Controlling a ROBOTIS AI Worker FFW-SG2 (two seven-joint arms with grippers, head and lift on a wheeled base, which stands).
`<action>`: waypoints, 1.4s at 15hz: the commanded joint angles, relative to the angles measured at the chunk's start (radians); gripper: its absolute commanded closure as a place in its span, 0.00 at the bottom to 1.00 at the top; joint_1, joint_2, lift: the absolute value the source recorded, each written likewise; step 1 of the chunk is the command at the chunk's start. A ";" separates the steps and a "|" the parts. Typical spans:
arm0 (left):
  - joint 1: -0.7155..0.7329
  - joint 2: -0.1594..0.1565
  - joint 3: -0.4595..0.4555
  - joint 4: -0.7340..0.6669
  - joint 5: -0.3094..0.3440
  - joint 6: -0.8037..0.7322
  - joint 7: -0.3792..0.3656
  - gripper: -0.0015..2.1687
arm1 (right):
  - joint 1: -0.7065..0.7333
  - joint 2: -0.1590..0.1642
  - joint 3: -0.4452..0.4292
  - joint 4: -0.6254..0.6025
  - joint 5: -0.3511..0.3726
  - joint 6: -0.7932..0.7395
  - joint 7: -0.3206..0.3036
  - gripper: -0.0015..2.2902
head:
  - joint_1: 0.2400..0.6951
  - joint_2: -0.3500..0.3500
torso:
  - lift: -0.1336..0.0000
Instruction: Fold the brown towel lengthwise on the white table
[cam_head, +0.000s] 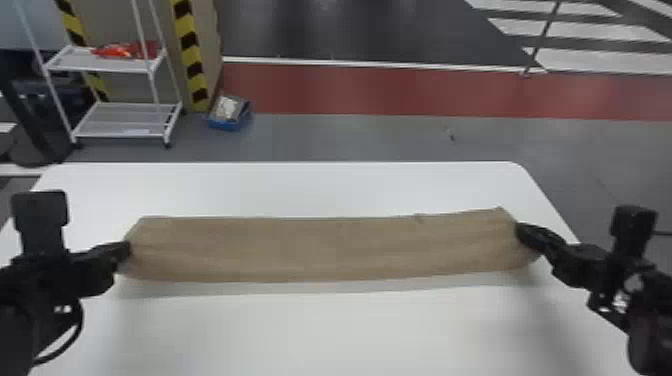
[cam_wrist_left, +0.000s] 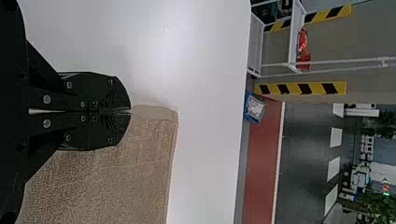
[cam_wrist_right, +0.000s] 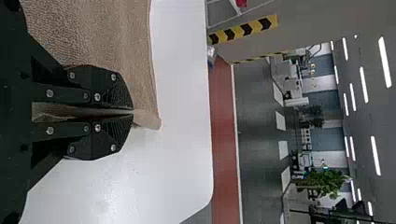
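The robot's black left arm (cam_head: 30, 295) and black right arm (cam_head: 650, 310) come in from opposite sides, the flat-fingered black left gripper (cam_head: 128, 248) and flat-fingered black right gripper (cam_head: 519, 231) angled inward, jaws closed.

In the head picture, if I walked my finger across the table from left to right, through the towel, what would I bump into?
Left fingers → towel → right fingers
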 joint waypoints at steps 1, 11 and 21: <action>0.018 -0.001 0.023 -0.016 0.022 -0.027 -0.002 0.65 | 0.013 -0.002 -0.010 0.000 -0.005 -0.042 0.009 0.45 | 1.00 0.37 | 0.16; 0.103 -0.001 0.027 -0.042 0.028 -0.082 -0.005 0.65 | 0.074 0.004 -0.006 0.014 0.009 -0.143 0.009 0.45 | 1.00 0.37 | 0.16; 0.182 -0.001 0.052 -0.121 -0.061 -0.196 0.010 0.01 | 0.141 0.035 -0.033 -0.112 -0.040 -0.180 0.006 0.02 | 1.00 0.40 | 0.16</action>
